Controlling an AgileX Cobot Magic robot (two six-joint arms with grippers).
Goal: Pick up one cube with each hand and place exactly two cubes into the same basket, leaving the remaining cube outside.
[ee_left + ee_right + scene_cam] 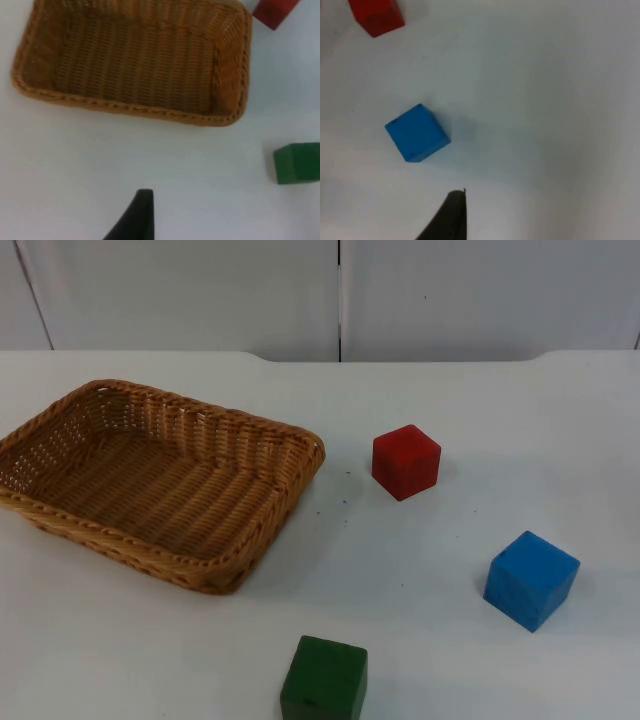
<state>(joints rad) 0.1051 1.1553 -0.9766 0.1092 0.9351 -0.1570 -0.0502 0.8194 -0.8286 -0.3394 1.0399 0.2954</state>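
1. A rectangular wicker basket (150, 480) sits on the white table top (500, 420) toward its left edge, turned at a slant, with one short end pointing to the middle of the table. Nothing lies in it; the woven floor is bare in the top view and in the left wrist view (135, 60).
2. The red cube (406, 461) stands near the middle of the table, just past the basket's right-hand corner but apart from it, closer to the far edge by the grey partition wall (200, 290) than the other cubes. Part of it also appears in the left wrist view (272, 12) beyond the basket, and in the right wrist view (376, 15).
3. The blue cube (531, 579) rests toward the right edge, nearer the front than the red cube and well apart from it. In the right wrist view (417, 132) it lies on bare table, close ahead of the right gripper's black fingertip (451, 215).
4. The green cube (324, 680) stands at the front edge, cut off by the frame, near the basket's front corner but not touching. The left wrist view (297, 162) shows it off the basket's lower right corner.
5. The left gripper's fingertip (137, 215) hangs above bare table in front of the basket, touching nothing.
6. Whether either gripper's fingers are spread or pressed together, I cannot tell; one tip of each is all that appears.
7. All three cubes are outside the basket.
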